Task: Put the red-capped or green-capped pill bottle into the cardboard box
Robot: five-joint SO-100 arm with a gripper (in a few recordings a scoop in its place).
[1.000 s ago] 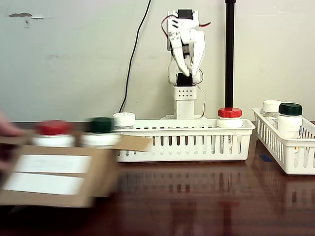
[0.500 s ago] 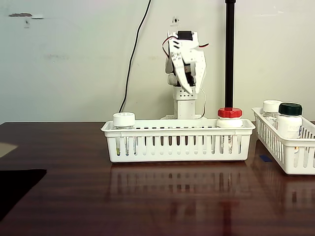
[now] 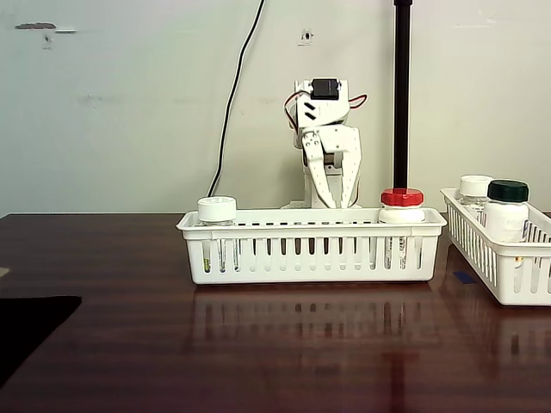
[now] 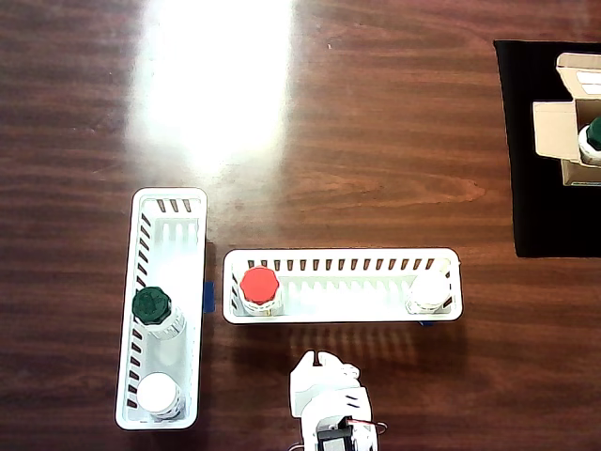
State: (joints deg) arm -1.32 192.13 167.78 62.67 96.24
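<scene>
Hanging behind the slotted white plastic basket [image 3: 310, 245], white two-finger gripper [image 3: 331, 185] pointing down, fingers closed, pinching nothing. Green-capped pill bottle [image 4: 592, 141] upright inside brown cardboard box [image 4: 563, 122], flaps open, on black mat [image 4: 540, 188] well apart across glossy dark wood table [image 4: 376, 141].

pill bottle [image 4: 152, 306] in left basket [image 4: 192, 310] | cardboard box [image 4: 554, 132] far right

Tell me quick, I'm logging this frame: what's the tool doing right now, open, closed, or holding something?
The tool: closed, holding nothing, hanging behind the white basket.
</scene>
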